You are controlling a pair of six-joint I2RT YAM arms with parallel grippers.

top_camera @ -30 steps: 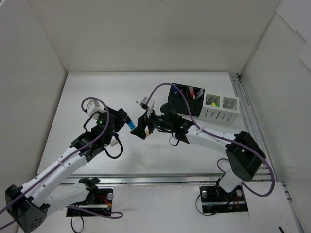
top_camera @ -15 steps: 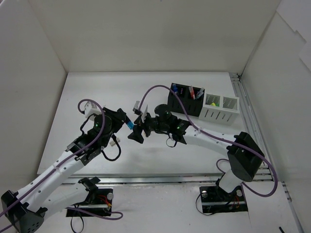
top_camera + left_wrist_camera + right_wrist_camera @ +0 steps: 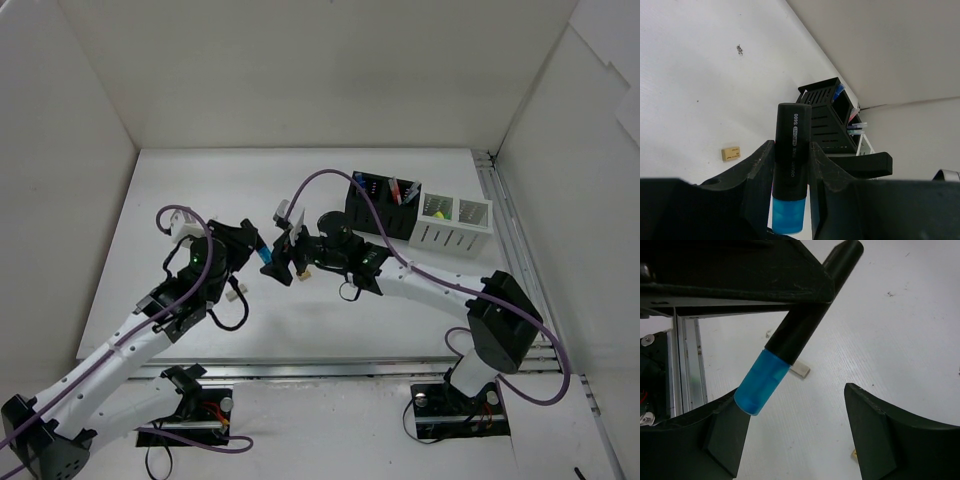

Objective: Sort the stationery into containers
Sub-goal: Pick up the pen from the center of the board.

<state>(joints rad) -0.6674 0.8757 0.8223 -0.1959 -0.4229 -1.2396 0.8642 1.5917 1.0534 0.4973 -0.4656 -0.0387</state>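
My left gripper [image 3: 262, 254] is shut on a blue highlighter [image 3: 267, 257] with a black body and a blue cap. In the left wrist view the highlighter [image 3: 792, 150] stands upright between the left gripper's [image 3: 790, 170] jaws. My right gripper [image 3: 291, 262] is open right beside it. In the right wrist view the blue cap [image 3: 761, 383] hangs just above the right gripper's [image 3: 800, 435] left finger, with nothing gripped. The black organizer [image 3: 381, 205] and the white slatted organizer [image 3: 456, 222] stand at the back right with pens and a green highlighter in them.
A beige eraser [image 3: 730, 153] lies on the table left of the held highlighter. A grey eraser [image 3: 800, 370] lies under the highlighter, and a tiny beige piece [image 3: 854, 453] lies by the right finger. The black organizer [image 3: 824, 107] is beyond the highlighter.
The right gripper has closed a little but barely moved, and still stands open around the highlighter's blue cap. The left gripper has kept hold and shifted slightly.
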